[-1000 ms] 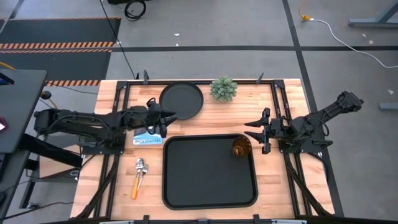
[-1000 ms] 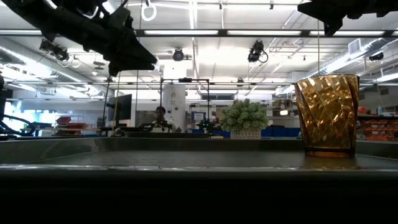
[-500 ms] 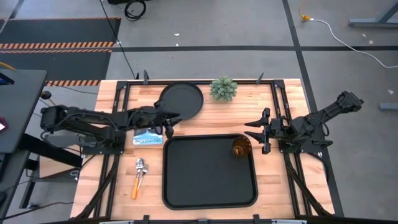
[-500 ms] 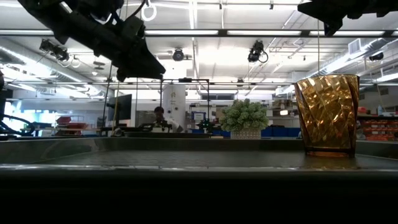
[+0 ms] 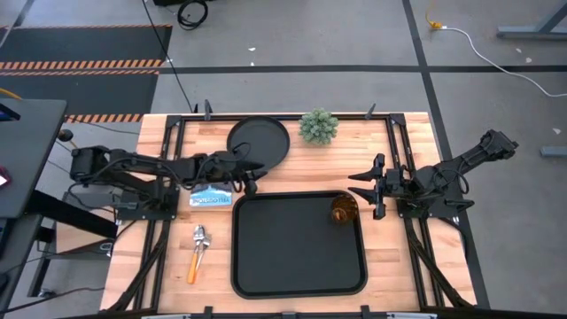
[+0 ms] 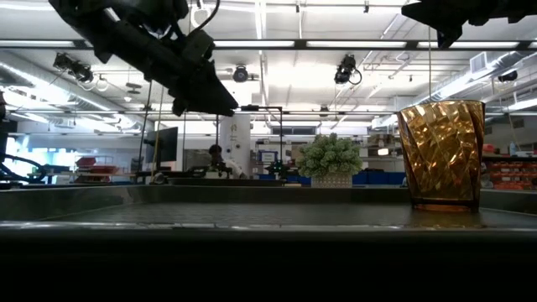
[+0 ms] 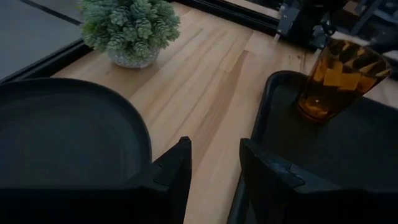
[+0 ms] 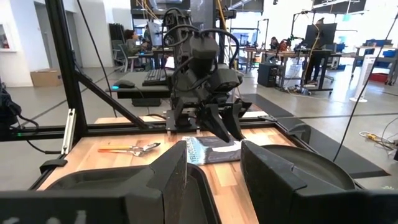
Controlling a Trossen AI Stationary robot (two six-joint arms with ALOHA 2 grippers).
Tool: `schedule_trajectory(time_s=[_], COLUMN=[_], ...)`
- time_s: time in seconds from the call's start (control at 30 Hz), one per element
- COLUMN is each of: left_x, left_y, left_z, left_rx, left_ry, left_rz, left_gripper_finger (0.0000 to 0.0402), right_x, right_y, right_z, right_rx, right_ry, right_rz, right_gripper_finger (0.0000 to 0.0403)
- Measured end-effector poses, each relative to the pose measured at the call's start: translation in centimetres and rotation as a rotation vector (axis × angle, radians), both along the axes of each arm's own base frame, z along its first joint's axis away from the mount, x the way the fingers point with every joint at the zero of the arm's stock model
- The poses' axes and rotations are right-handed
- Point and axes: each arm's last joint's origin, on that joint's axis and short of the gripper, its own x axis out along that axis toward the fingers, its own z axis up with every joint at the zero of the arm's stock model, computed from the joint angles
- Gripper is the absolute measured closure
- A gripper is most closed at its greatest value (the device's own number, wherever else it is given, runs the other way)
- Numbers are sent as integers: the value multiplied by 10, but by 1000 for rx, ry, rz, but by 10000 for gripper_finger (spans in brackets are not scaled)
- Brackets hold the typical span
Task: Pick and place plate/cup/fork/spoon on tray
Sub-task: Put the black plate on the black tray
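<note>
The round black plate [image 5: 258, 142] lies flat at the far side of the table, left of a small potted plant. The black tray [image 5: 299, 266] lies at the near middle. The amber cup [image 5: 344, 210] stands upright in the tray's far right corner. The orange-handled fork [image 5: 193, 266] and the silver spoon [image 5: 200, 236] lie together on the table, left of the tray. My left gripper [image 5: 245, 174] is open and empty, between the plate's near rim [image 7: 134, 124] and the tray's far left corner. My right gripper [image 5: 361, 186] is open and empty, just right of the cup.
A potted plant [image 5: 318, 127] stands right of the plate. A blue and white packet [image 5: 211, 197] lies left of the tray's far left corner. Black frame rails run along the table's left, right and far sides. Bare wood [image 7: 205, 81] lies between plate and tray.
My left gripper has gone toward the table's right edge along the plate's near rim and has come a little lower. It has stayed open. My right gripper, the cup and the plate have kept still.
</note>
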Motion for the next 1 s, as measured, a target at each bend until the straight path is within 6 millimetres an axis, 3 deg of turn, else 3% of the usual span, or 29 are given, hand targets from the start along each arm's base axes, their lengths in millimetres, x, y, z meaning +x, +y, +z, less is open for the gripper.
schedule_trajectory(time_s=[0.27, 1.0], left_x=[13, 21], left_y=[1, 3], left_z=[1, -16], left_rx=[5, 7], left_ry=[13, 57], left_rz=[-3, 16], left_gripper_finger=[260, 260], right_x=[0, 0], right_y=[0, 1], right_z=[0, 1], right_rx=[-1, -10], right_ry=[0, -5], right_rz=[4, 15], right_gripper_finger=[243, 243])
